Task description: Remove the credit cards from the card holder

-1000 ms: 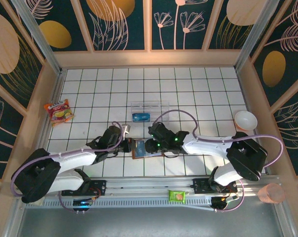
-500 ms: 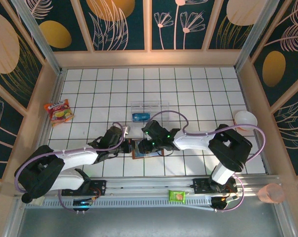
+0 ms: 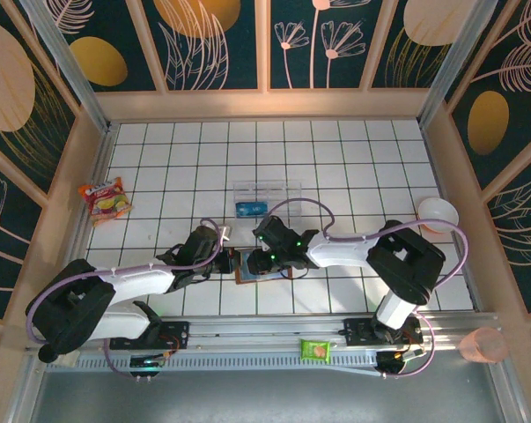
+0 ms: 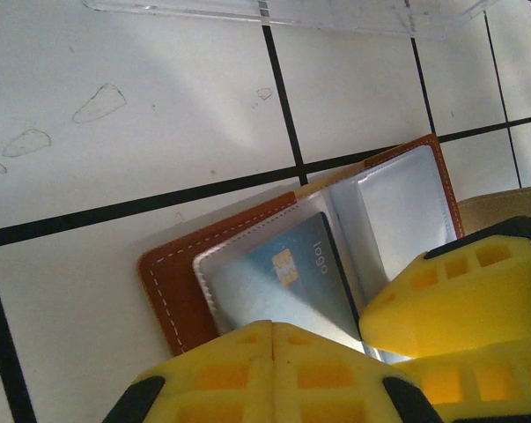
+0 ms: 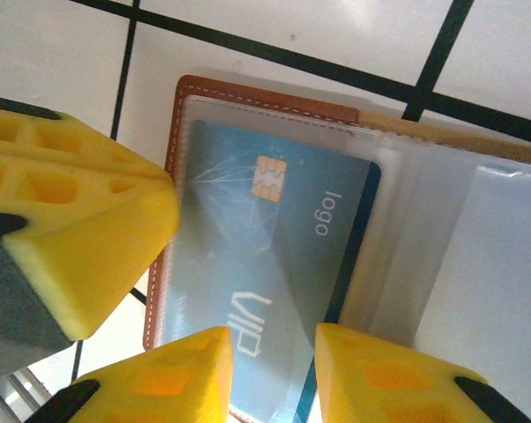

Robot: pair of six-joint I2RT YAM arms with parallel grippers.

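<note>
Open brown card holder (image 3: 247, 266) lies near-centre on the table between both arms, shut left gripper (image 4: 272, 352) on its left side, the blue credit card (image 5: 274, 256) pointing lengthwise into the right gripper (image 5: 274, 361), whose jaws are narrowly parted.

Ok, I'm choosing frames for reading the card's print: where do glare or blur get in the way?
Left wrist: white glare washes out the lower edge of the credit card. Right wrist: its chip and print are legible, slightly hazy. Top external: evenly lit and sharp, but the card holder is tiny.
</note>
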